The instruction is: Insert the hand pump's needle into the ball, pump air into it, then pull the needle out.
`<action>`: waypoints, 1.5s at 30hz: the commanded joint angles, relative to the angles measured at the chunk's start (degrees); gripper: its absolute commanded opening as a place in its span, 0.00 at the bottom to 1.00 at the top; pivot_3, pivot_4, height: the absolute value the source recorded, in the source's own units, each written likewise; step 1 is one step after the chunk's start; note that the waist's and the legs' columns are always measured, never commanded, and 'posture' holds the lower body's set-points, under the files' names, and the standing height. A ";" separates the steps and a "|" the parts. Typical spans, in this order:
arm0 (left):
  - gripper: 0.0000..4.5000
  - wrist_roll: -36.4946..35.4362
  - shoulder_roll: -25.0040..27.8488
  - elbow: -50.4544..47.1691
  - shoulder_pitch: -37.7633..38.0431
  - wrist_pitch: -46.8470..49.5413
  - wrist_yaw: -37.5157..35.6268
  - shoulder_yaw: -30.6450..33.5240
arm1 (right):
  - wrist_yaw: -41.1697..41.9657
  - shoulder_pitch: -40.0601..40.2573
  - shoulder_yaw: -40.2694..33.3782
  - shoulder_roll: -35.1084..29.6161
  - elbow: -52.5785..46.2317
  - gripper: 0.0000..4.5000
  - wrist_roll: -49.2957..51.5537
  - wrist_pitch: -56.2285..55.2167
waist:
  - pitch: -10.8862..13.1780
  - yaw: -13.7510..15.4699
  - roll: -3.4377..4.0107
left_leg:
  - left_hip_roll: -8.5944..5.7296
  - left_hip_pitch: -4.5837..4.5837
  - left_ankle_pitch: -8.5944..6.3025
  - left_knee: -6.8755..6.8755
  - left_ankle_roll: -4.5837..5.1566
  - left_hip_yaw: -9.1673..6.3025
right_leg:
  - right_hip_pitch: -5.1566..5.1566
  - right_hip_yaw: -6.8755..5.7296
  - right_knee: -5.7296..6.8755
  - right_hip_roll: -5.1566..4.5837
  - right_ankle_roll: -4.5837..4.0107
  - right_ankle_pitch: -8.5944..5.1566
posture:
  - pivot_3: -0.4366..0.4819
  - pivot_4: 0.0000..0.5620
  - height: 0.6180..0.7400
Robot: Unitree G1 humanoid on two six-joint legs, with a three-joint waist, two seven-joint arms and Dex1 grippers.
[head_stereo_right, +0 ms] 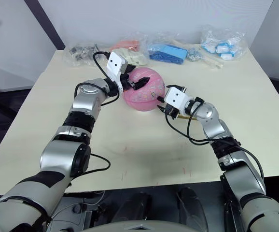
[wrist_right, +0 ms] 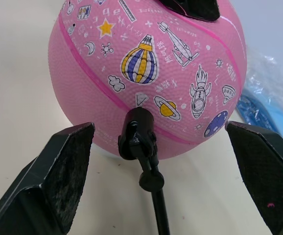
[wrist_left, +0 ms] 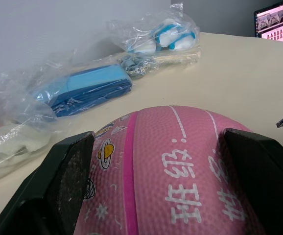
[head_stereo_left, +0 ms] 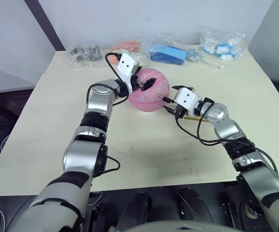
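Right gripper is spread wide, holding nothing, w/ the needle fitting between its fingers, already at the ball. Hose runs back toward the wrist. Left gripper straddles the ball's top, fingers apart on either side, steadying it mid-table. Hand pump barrel lies under the right wrist, so right arm's nearer. Clear bags at the far edge hold blue & white items.

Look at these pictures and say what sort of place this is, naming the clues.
Probably an indoor test room or lab, not a home. A plain pale table stands against bare grey walls, clear plastic bags of items line its far edge, and a computer screen glows at one side.
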 commanded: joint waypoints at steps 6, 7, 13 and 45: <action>1.00 2.07 -0.91 2.11 2.50 1.72 0.15 -1.83 | -0.86 -2.53 0.07 1.57 3.14 0.82 -1.79 -4.56 | -0.01 -0.13 0.00 | 0.00 0.00 0.00 0.00 0.00 -0.01 | 0.00 0.00 0.01 0.00 0.00 0.00 | 0.48 0.27 1.00; 1.00 1.99 -0.93 1.93 2.63 1.82 0.09 -1.81 | -0.83 -2.67 0.20 1.72 3.46 0.71 -1.99 -4.88 | -0.02 -0.15 0.00 | 0.00 0.00 0.00 0.00 0.00 -0.02 | 0.00 -0.01 0.01 0.00 0.00 0.00 | 0.48 0.27 1.00; 1.00 2.32 -0.77 1.62 3.24 1.83 0.11 -2.14 | -1.58 -3.33 -0.20 2.79 4.44 0.08 -1.87 -6.00 | -0.06 -0.28 0.00 | 0.01 0.00 0.00 0.00 -0.01 -0.04 | 0.00 -0.01 0.02 0.00 0.00 0.00 | 0.48 0.27 1.00; 1.00 8.90 -6.01 14.61 7.91 -0.58 12.11 -4.23 | 1.19 12.59 -6.82 6.15 -27.28 0.08 12.03 25.68 | -1.91 1.48 0.57 | -0.58 0.01 -0.01 0.00 0.05 -0.32 | 0.20 -0.58 0.00 -0.64 0.13 -0.11 | 0.48 0.27 1.00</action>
